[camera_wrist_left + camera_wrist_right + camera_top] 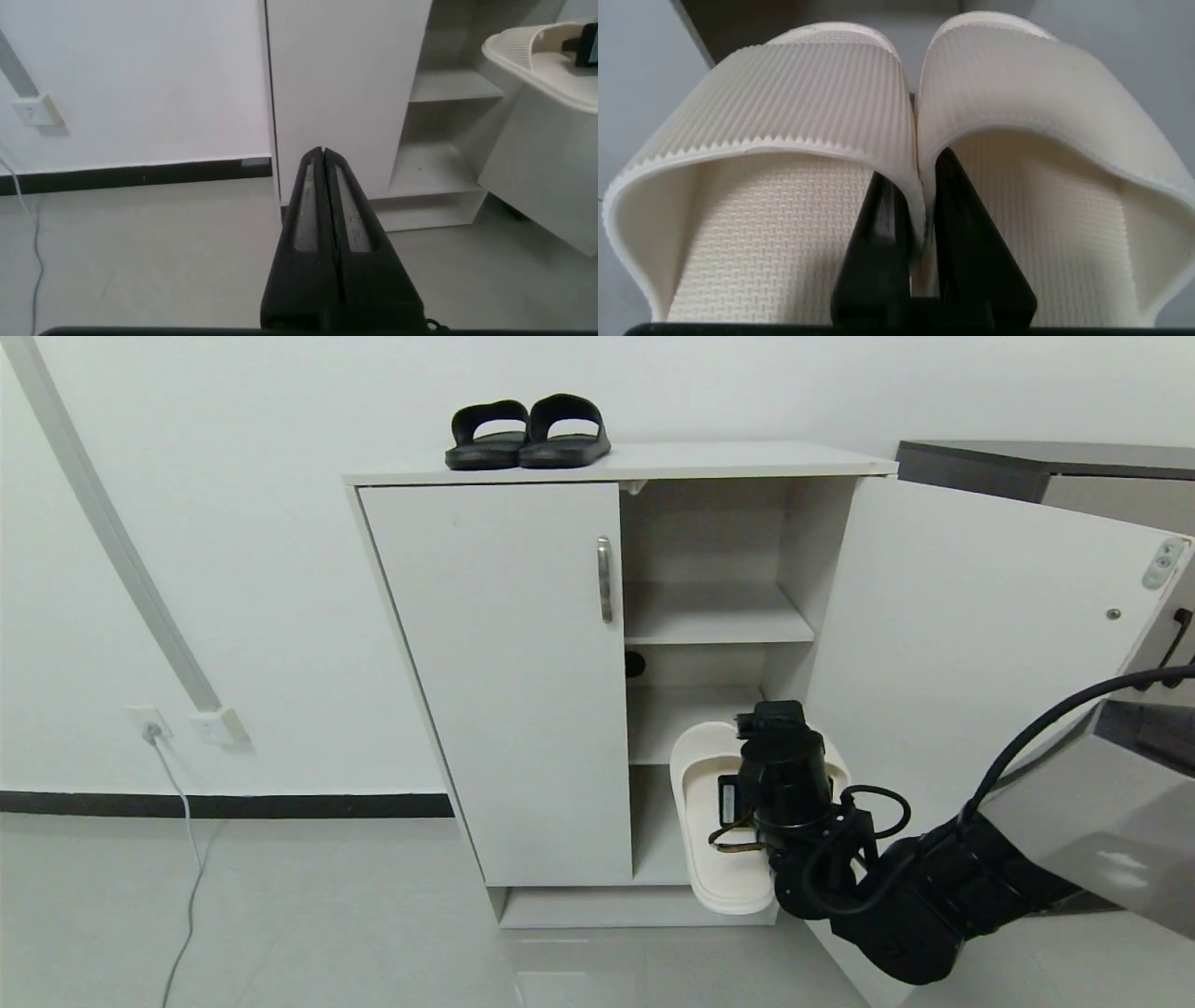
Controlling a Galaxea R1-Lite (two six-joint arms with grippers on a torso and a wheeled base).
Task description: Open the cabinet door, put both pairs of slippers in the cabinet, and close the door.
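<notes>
The right end effector (920, 191) is nearly closed, its two black fingers pinching the adjoining ribbed straps of the pair of cream-white rubber slippers (714, 821). That pair sits side by side at the open right half of the white two-door wooden cabinet (523, 709). It is in front of the lower compartments, with the heels overhanging the cabinet's bottom front edge. The right door (952, 644) stands wide open. A pair of black slide slippers (527, 434) rests on the cabinet top, near its back left part. The left end effector (322, 163) is fully closed and holds nothing, above the grey floor.
</notes>
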